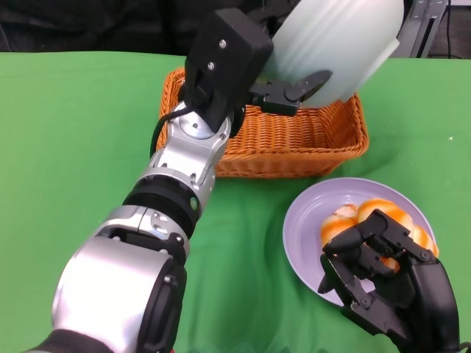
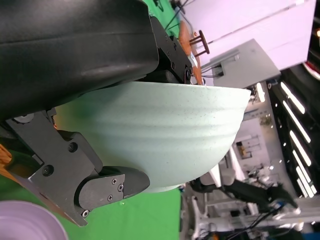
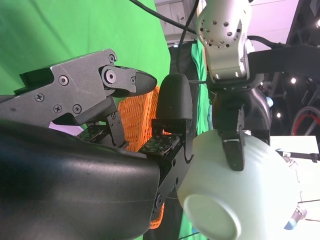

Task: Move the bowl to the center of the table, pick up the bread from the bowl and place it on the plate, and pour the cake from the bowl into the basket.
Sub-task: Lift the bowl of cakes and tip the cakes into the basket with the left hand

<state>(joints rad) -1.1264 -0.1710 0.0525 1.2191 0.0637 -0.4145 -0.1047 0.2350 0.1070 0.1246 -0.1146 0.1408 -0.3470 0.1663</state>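
Note:
My left hand (image 1: 283, 92) holds the pale green bowl (image 1: 335, 48) tipped steeply over the orange wicker basket (image 1: 294, 140), its outer wall facing me. The bowl (image 2: 165, 135) fills the left wrist view, with a finger (image 2: 107, 185) pressed on its wall. In the right wrist view the bowl (image 3: 235, 195) shows its base, held up by the left hand (image 3: 232, 147). The bowl's inside and any cake are hidden. Bread (image 1: 368, 217) lies on the lilac plate (image 1: 305, 220). My right hand (image 1: 386, 276) hovers over the plate's near edge, fingers curled and holding nothing.
A green cloth (image 1: 81, 132) covers the table. My left forearm (image 1: 173, 176) crosses the middle of it, from the lower left up to the basket. Lab gear and a stand show beyond the far edge.

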